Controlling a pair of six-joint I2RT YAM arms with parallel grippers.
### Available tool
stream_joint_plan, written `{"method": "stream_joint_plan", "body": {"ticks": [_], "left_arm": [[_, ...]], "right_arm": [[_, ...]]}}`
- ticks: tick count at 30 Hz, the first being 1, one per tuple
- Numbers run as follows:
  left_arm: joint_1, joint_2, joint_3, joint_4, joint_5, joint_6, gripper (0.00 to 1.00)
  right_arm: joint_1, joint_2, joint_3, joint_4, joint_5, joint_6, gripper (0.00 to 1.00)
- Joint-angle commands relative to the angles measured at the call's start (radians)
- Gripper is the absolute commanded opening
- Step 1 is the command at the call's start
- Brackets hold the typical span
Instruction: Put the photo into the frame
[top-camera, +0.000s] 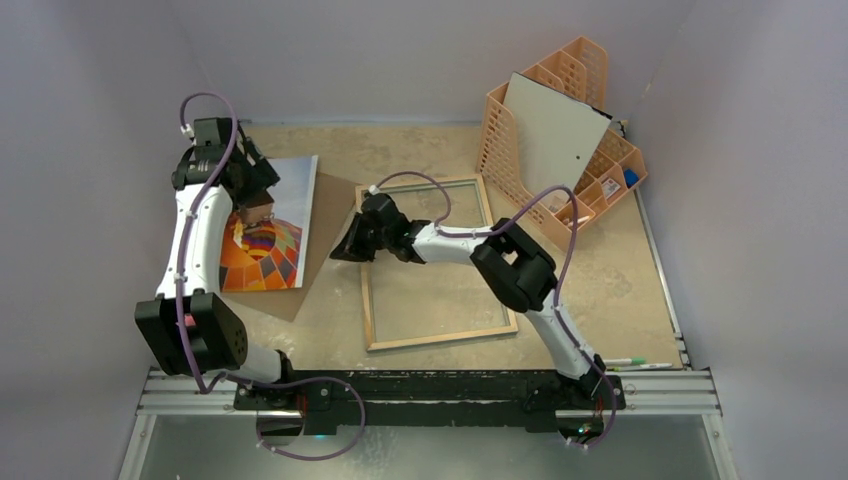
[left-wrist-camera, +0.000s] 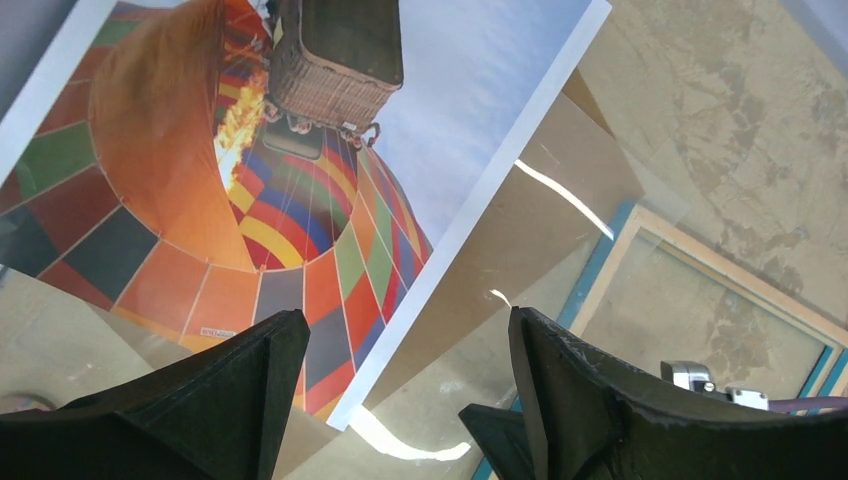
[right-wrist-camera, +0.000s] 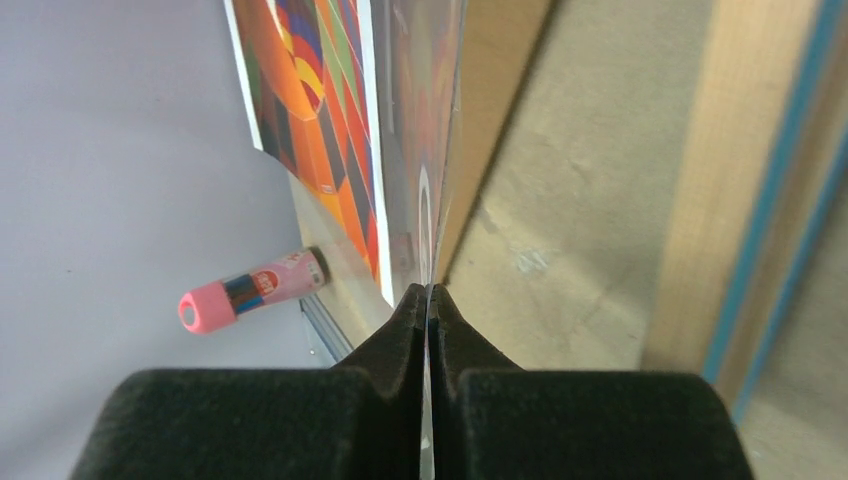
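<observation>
While the frame lies flat mid-table, the photo rests on brown backing just left of it, beneath the left gripper, spread wide and holding nothing, and the right gripper pinches a clear sheet tight beside the frame's left rail

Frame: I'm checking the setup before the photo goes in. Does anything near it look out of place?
Yes. A clear sheet is pinched edge-on between the shut right fingers, between the photo and the frame, instead of lying flat inside the frame. A pink-capped tube also stands upright beyond the photo.
</observation>
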Motion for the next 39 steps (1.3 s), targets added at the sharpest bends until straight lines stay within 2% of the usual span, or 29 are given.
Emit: {"method": "stream_joint_plan", "body": {"ticks": [1,8,16,24,28,31,33,35,39], "left_arm": [[0.008,-0.012,-0.048,0.039,0.034,0.02,0.77],[0.007,-0.01,-0.121,0.078,0.083,0.037,0.77],[0.006,0.012,-0.163,0.13,0.202,0.05,0.77],[-0.004,0.033,-0.244,0.206,0.355,0.023,0.76],[-0.033,0.026,-0.319,0.24,0.375,0.014,0.76],[-0.059,0.025,-0.407,0.29,0.407,-0.003,0.76],[-0.087,0.032,-0.456,0.291,0.341,0.002,0.76],[-0.105,0.049,-0.489,0.276,0.261,0.004,0.75],[-0.127,0.061,-0.56,0.329,0.286,-0.008,0.73]], "right_arm": [[-0.011,-0.121,-0.059,0.012,0.013,-0.043,0.0],[-0.062,-0.272,-0.191,0.005,0.003,-0.098,0.0],[-0.129,-0.436,-0.288,-0.136,-0.047,-0.249,0.0],[-0.233,-0.593,-0.376,-0.34,-0.111,-0.519,0.0],[-0.286,-0.658,-0.455,-0.377,-0.159,-0.613,0.0],[-0.31,-0.671,-0.501,-0.372,-0.167,-0.649,0.0],[-0.319,-0.67,-0.54,-0.336,-0.155,-0.651,0.0],[-0.328,-0.677,-0.599,-0.256,-0.147,-0.624,0.0],[-0.349,-0.688,-0.722,-0.035,-0.167,-0.537,0.0]]}}
